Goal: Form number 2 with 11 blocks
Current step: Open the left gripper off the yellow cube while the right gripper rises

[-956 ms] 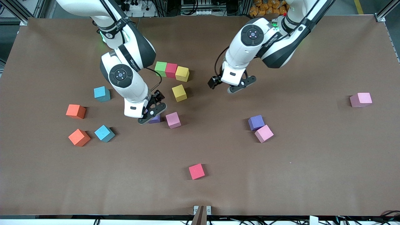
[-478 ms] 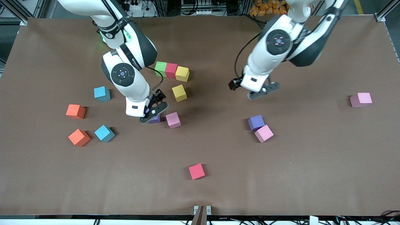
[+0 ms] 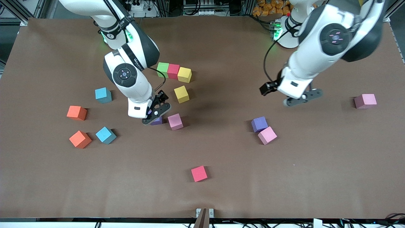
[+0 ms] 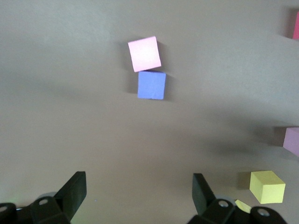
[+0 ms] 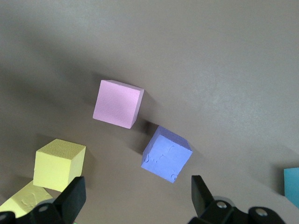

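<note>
A green block, a red block and a yellow block touch in a row. A second yellow block lies just nearer the camera. My right gripper hangs open low over a purple block, which lies just ahead of its fingertips beside a pink block. My left gripper is open and empty above bare table. Another purple block touches a pink block.
Two light blue blocks and two orange cubes lie toward the right arm's end. A pink block sits alone toward the left arm's end. A red cube lies near the front edge.
The left arm has swung away from the block row toward its own end of the table, gripper still open. The right gripper has barely shifted over the purple block.
</note>
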`<state>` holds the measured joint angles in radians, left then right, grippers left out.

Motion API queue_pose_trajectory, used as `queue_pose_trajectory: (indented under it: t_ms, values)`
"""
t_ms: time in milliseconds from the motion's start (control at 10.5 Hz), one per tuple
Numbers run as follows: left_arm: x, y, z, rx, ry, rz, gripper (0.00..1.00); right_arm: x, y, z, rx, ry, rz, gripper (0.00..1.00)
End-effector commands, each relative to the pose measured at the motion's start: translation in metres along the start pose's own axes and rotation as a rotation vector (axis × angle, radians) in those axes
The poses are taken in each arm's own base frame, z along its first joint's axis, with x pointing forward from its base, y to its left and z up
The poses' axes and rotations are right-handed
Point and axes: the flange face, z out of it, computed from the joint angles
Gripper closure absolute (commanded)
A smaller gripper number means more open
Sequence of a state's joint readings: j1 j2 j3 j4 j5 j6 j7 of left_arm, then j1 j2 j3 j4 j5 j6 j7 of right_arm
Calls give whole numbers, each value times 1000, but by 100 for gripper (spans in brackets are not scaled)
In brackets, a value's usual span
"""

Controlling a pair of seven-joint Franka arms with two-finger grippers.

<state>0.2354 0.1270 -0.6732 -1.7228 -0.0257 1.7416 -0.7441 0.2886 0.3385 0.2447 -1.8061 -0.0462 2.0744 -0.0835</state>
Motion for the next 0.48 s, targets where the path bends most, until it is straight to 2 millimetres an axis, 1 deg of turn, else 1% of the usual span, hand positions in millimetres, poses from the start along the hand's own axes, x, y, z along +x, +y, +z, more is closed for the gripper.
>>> queue_pose_trajectory:
  t_ms: [0, 191, 287, 382]
  values:
    - [6, -17, -30, 1, 4, 14, 0, -2, -5, -9, 6, 11, 14, 0]
    - [4, -26, -54, 51, 58, 31, 0, -2, -9, -9, 8, 13, 11, 0]
    - [4, -26, -71, 56, 98, 49, 0, -1, -13, -9, 7, 14, 5, 0]
    - [8, -30, -83, 45, 117, 95, 0, -1, -16, -9, 7, 14, 0, 0]
